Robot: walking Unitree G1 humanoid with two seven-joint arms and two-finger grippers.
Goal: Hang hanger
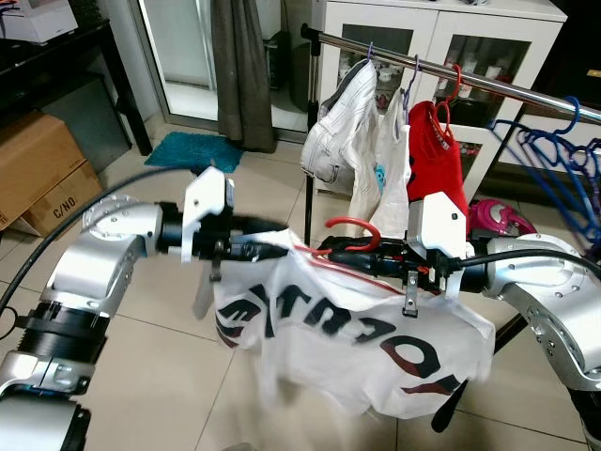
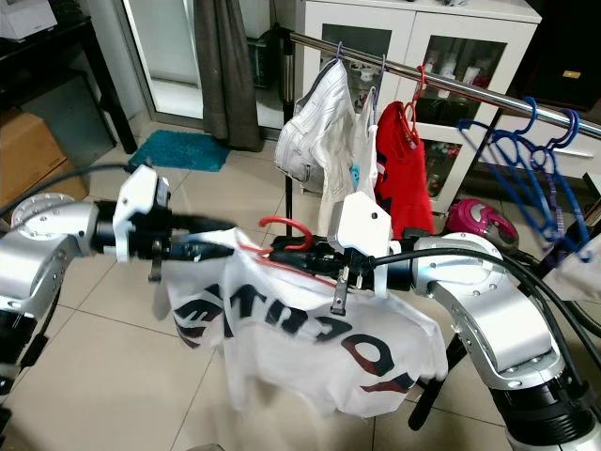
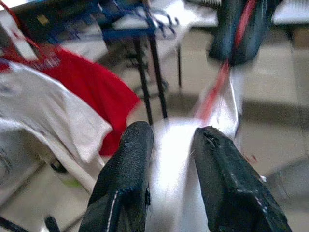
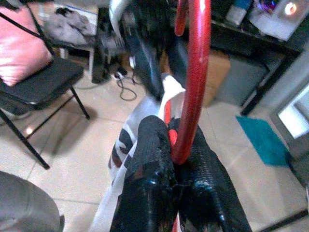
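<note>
A tiled room lies ahead of you, with a clothes rail carrying shirts and blue hangers in front of a white cabinet. Your red hanger hangs in mid-air between the two arms, below and in front of the rail, its long axis running left to right and its hook curling upward, a white shirt draped on it. Your right gripper is clenched on the hook's base. Your left gripper has its fingers parted around the shirt's end.
</note>
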